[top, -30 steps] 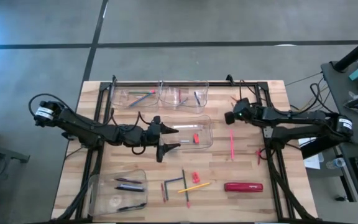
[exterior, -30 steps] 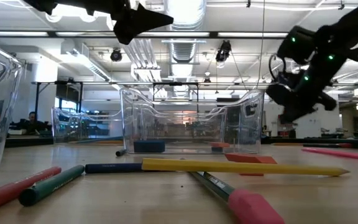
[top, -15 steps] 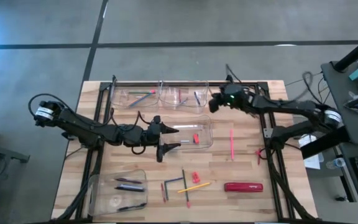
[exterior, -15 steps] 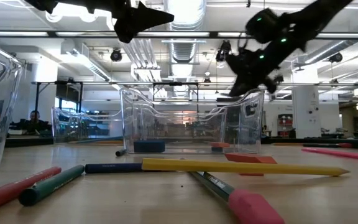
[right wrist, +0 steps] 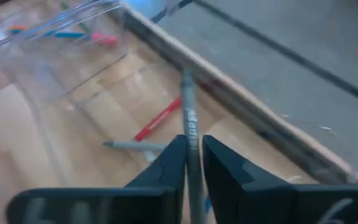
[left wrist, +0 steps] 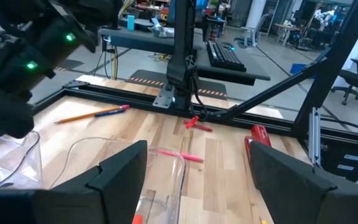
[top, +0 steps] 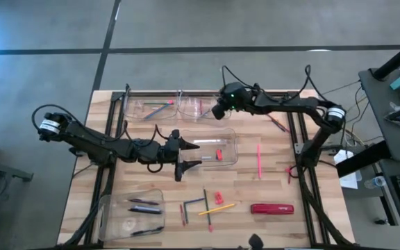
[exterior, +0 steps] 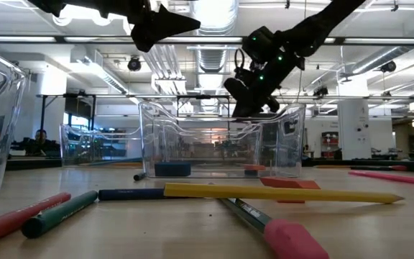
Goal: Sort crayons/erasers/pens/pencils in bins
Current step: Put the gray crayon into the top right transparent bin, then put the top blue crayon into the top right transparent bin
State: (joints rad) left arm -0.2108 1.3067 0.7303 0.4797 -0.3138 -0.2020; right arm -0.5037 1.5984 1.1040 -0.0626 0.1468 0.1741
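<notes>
Reaching over the rear bins, the right tool (top: 219, 110) has swung from the tabletop's (top: 276, 173) right edge to the back-row bin (top: 205, 105), fingers closed on a grey pen (right wrist: 190, 134) hanging above it. Release into this bin appears imminent. The left tool (top: 186, 155) waits open at the middle bin (top: 214, 149), which holds 1 red eraser (top: 219, 154).

Left gripper (left wrist: 194, 171): fingers (left wrist: 120, 171) spread wide above clear bin (left wrist: 166, 163). Wooden tabletop (left wrist: 229, 155): orange pencil (left wrist: 92, 114), pink pencil (left wrist: 180, 154), red oblong object (left wrist: 258, 135).
</notes>
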